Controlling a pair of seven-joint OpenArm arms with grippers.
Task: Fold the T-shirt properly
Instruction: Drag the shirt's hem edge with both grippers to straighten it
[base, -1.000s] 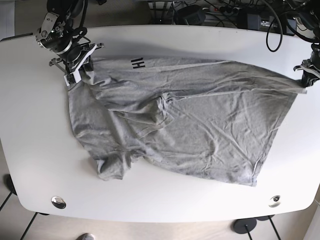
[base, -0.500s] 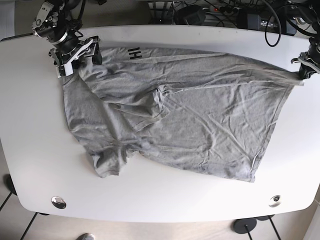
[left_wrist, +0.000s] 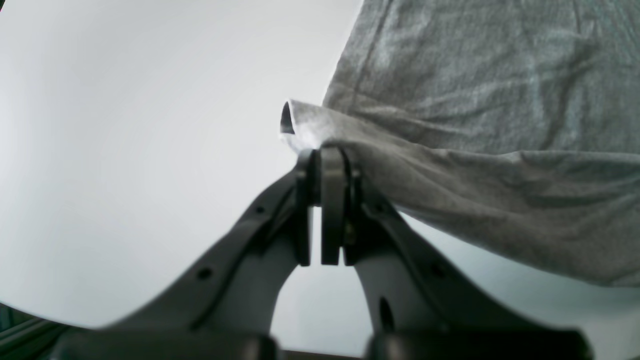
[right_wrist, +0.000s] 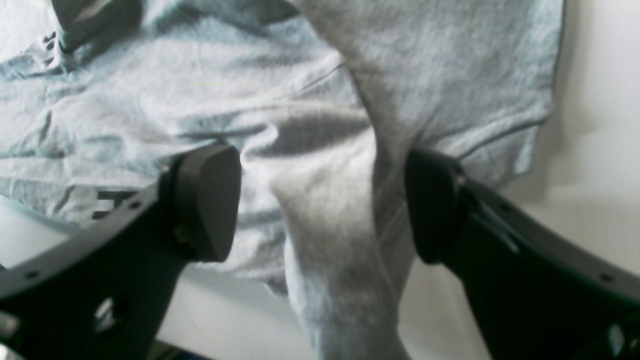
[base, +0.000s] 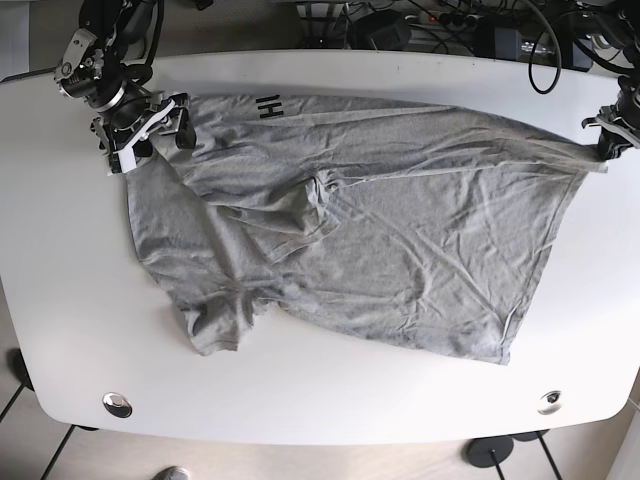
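Observation:
A grey T-shirt (base: 380, 230) lies spread and wrinkled across the white table (base: 330, 400), with black lettering near its back edge and one sleeve folded over at the front left. My left gripper (base: 606, 140) is shut on the shirt's far-right corner; in the left wrist view the pinched hem (left_wrist: 305, 125) sticks out past the closed gripper (left_wrist: 325, 165). My right gripper (base: 150, 122) is at the shirt's back-left corner. In the right wrist view it (right_wrist: 320, 205) stands open, its fingers (right_wrist: 205, 200) wide apart over a bunched ridge of shirt fabric (right_wrist: 325, 125).
Cables and dark equipment (base: 450, 25) lie behind the table's back edge. Two round metal fittings (base: 117, 404) (base: 549, 402) sit in the table near its front corners. Bare white tabletop surrounds the shirt at the front and left.
The shirt was drawn toward the table's back-left and pulled flatter. The right gripper shifted slightly left and now shows its fingers apart. The left gripper keeps its hold on the right corner.

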